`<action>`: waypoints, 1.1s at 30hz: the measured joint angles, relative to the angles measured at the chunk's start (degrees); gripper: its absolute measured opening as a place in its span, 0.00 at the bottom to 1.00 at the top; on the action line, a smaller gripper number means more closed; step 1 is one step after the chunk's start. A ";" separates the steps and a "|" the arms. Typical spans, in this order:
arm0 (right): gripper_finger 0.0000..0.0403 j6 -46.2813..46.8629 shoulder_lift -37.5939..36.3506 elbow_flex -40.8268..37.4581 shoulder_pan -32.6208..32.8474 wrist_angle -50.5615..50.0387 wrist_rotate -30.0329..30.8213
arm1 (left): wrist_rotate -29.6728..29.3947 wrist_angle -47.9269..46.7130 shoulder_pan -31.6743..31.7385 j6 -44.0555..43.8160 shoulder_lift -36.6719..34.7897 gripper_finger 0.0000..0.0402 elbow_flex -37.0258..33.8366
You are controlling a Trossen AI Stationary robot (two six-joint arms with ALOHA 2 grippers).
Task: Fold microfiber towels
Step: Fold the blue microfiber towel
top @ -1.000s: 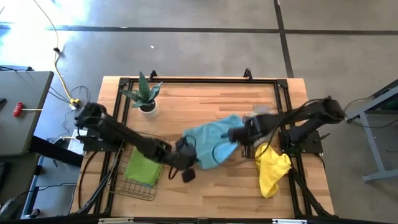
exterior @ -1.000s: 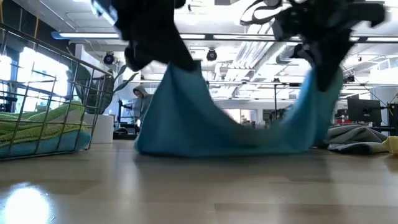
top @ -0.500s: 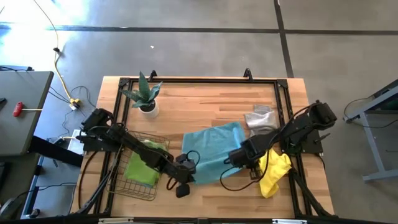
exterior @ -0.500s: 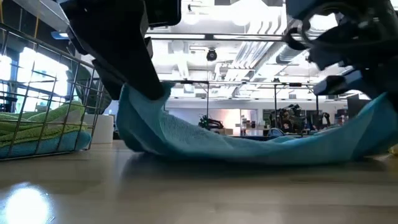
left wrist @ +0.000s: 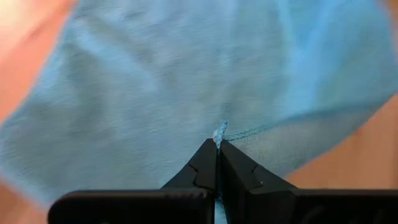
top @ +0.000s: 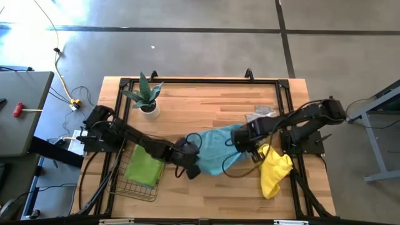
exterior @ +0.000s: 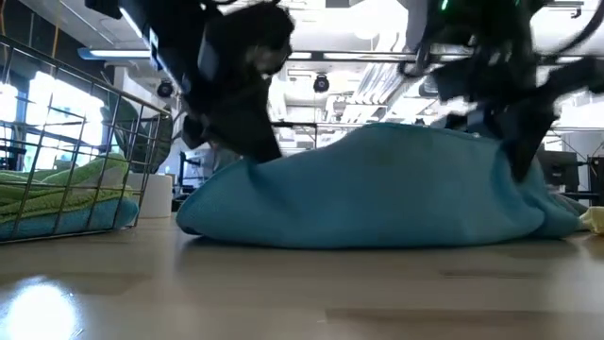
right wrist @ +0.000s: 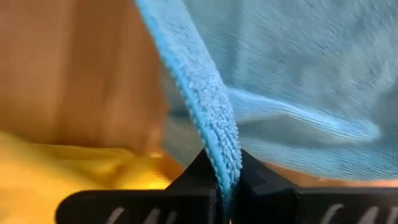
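left gripper (left wrist: 217, 144) | pinches teal towel (top: 215, 150); right gripper (right wrist: 224, 163) | same

Five towels: one teal (top: 219, 150), one green (top: 144, 169) and one blue (both in the one basket (top: 125, 186)), one yellow (top: 274, 169), one grey (top: 259, 114); one plant (top: 145, 94).

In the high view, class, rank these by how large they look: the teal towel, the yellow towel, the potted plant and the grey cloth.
Largest to smallest:
1. teal towel
2. yellow towel
3. potted plant
4. grey cloth, mostly hidden by the right arm, so only its visible part counts.
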 joint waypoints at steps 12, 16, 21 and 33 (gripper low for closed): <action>0.00 -5.79 0.03 -4.78 -11.94 7.24 7.05 | -12.38 -10.90 2.02 -5.86 0.00 0.00 0.00; 0.00 -9.14 0.03 -4.76 -14.08 9.29 6.63 | -16.21 -12.00 2.24 -5.90 0.00 0.00 0.00; 0.00 -11.93 0.03 -4.76 -15.67 9.07 5.22 | -16.92 -13.41 2.24 -6.09 0.00 0.00 0.00; 0.00 -13.78 0.03 -4.76 -18.87 12.00 2.36 | -25.11 -17.89 3.09 -7.09 0.00 0.00 0.00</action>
